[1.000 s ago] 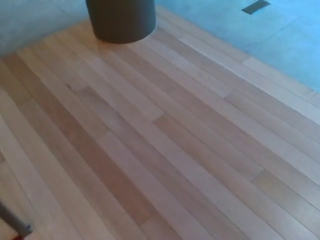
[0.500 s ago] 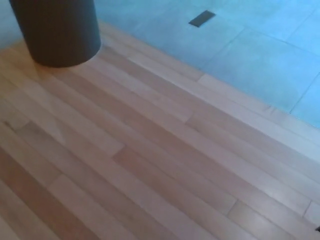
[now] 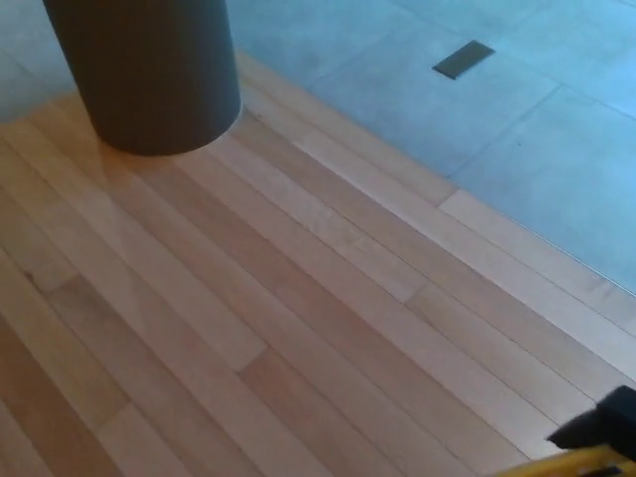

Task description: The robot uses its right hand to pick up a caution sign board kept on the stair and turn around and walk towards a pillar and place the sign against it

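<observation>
The dark round pillar [image 3: 149, 75] stands at the top left, its base on the wooden floor. In the bottom right corner only a small black part of my right hand [image 3: 608, 422] shows. Directly under it is a yellow strip, the edge of the caution sign [image 3: 571, 463], carried above the floor; the rest of the sign is out of frame. The pillar is well ahead and to the left of the hand. My left hand is out of sight.
Light wooden floorboards [image 3: 298, 318] run diagonally across the picture. Beyond them at the top right lies a grey tiled floor [image 3: 517, 129] with a small dark floor plate [image 3: 463, 59].
The whole picture has shifted as the camera moved, and the pillar looks larger and nearer. My right hand and the sign's yellow edge have come into the bottom right corner.
</observation>
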